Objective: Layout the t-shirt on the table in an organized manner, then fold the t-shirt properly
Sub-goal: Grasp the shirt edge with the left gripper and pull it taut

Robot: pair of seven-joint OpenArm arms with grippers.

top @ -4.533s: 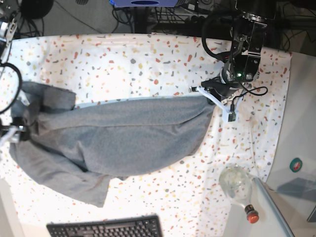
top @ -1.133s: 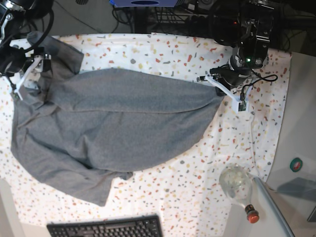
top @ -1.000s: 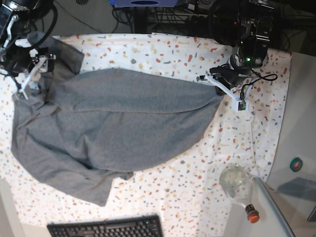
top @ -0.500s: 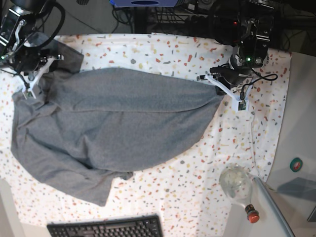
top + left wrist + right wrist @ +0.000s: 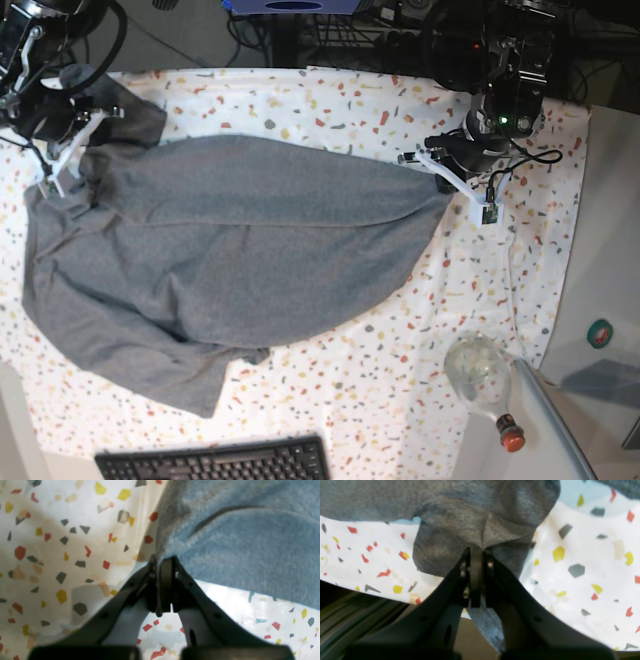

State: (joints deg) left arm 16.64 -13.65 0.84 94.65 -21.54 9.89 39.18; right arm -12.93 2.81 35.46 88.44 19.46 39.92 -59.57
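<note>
The heather-grey t-shirt (image 5: 240, 250) lies stretched across the speckled white table (image 5: 330, 105), bunched and rumpled toward the near left. My left gripper (image 5: 441, 178) is shut on the shirt's right edge; in the left wrist view its closed tips (image 5: 162, 563) pinch the t-shirt (image 5: 245, 542) just above the cloth. My right gripper (image 5: 72, 150) is shut on the shirt's far-left corner; in the right wrist view the closed tips (image 5: 476, 552) hold a fold of the t-shirt (image 5: 460, 517) near the table's edge. The neck label is hidden.
A clear bottle (image 5: 478, 375) with a red cap lies at the near right, partly on the plain grey surface (image 5: 610, 250). A green tape roll (image 5: 598, 333) sits there. A black keyboard (image 5: 215, 462) lies at the near edge. Cables run behind the table.
Since 4.5 s ago my right gripper drew the shirt toward the far edge, spreading it. Over the last second my right gripper shifted slightly with its corner; the left arm stayed still.
</note>
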